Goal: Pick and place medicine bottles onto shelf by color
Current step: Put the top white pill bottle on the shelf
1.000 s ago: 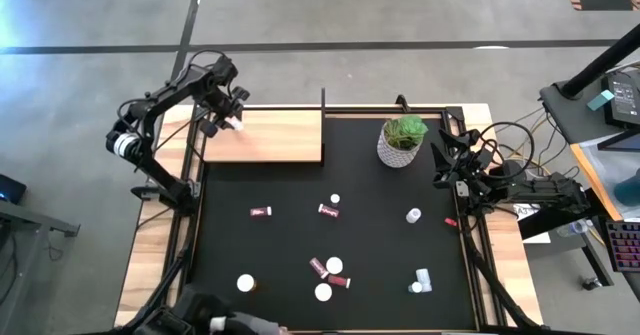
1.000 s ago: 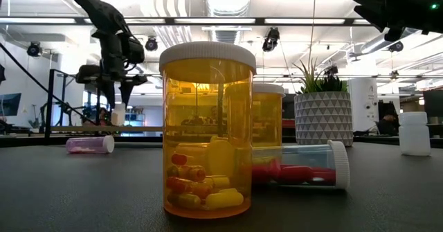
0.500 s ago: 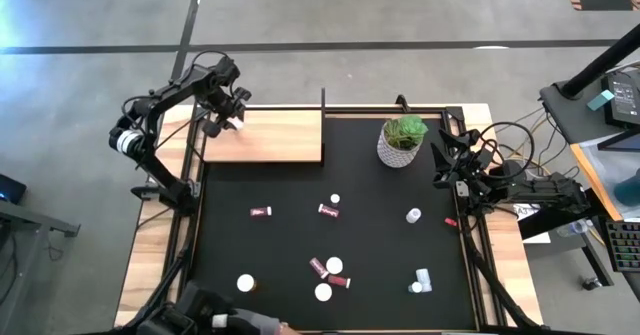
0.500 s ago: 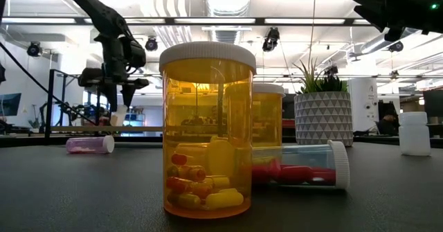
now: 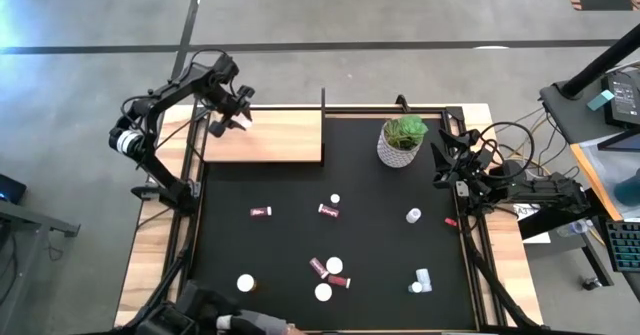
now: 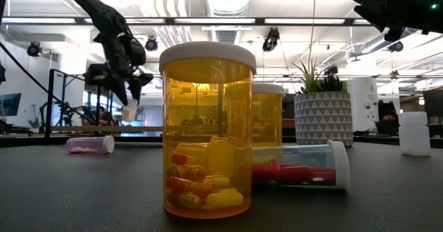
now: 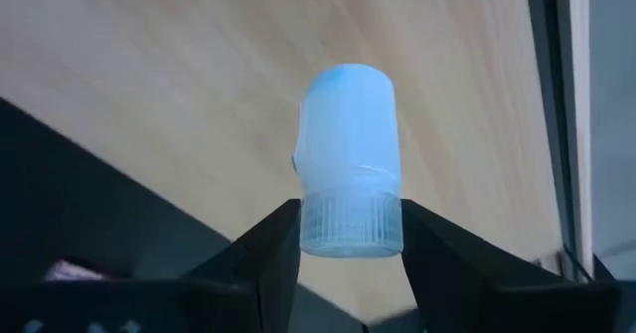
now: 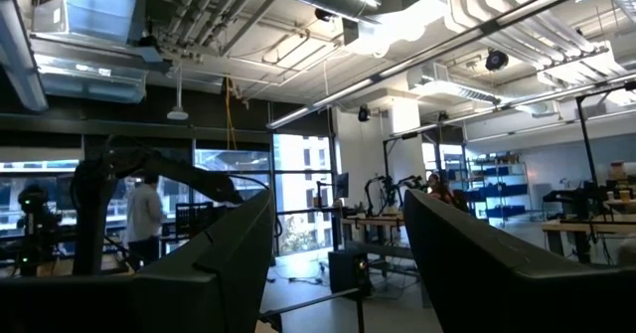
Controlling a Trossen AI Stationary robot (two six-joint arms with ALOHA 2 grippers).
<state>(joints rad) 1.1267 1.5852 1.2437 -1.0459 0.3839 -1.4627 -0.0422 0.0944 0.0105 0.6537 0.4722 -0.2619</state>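
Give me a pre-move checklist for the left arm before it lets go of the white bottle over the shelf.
1. Bottle in grip: ok. The left pincer has the white bottle between its fingers at the cap end.
2. Over target: ok. The shelf lies under the bottle in the left wrist view.
3. Bottle touching the shelf: cannot tell. In the low view it hangs tilted, seemingly above the board.
4. Drop spot free: ok. No other bottle shows on the shelf nearby.
5. Right arm out of the way: ok. The right pincer waits, open, at the table's right edge beside the plant pot.
6. Color zone: cannot tell. The shelf shows no markings.
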